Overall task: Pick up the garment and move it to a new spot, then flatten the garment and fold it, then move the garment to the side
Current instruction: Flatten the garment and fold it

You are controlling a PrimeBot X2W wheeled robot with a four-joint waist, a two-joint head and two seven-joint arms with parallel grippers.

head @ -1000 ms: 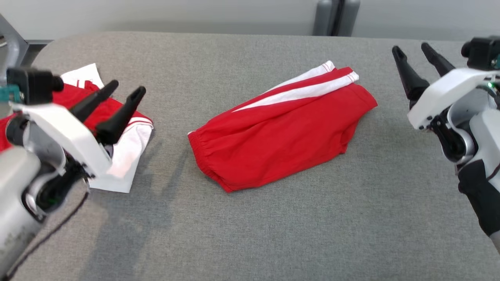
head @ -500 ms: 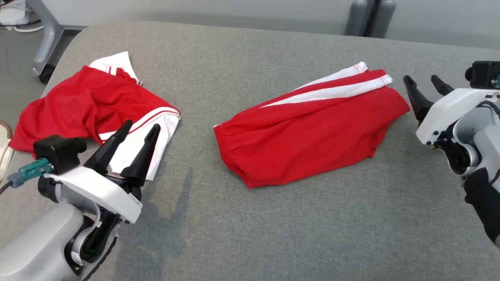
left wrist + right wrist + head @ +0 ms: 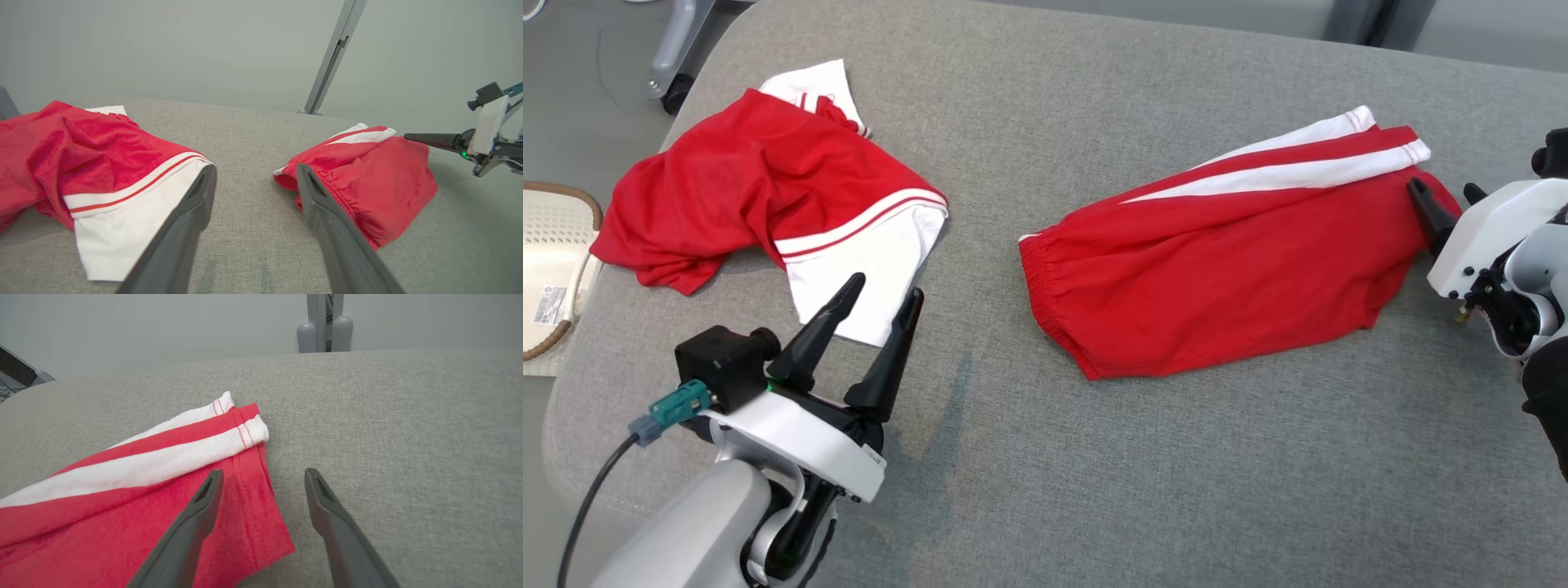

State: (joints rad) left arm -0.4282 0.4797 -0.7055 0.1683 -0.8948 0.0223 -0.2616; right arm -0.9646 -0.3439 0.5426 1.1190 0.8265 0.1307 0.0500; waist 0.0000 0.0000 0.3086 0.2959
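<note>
Seemingly the fold is done and the move aside is in hand: the folded red cloth shorts with white side stripes (image 3: pixel 1217 286) lie flat toward 3 o'clock on the grey fabric-covered table (image 3: pixel 1176 490). The right gripper (image 3: pixel 1444 192), fingers spread, is poised astride their 3 o'clock hem corner. The left gripper (image 3: pixel 886 287), also spread and empty, hangs at 8 o'clock. Next, I judge, comes pinching just the 3 o'clock end without spoiling the fold.

Two red garments (image 3: pixel 743 180) (image 3: pixel 1225 278), two end effectors (image 3: pixel 885 286) (image 3: pixel 1442 188), one grey table (image 3: pixel 1094 490).
</note>
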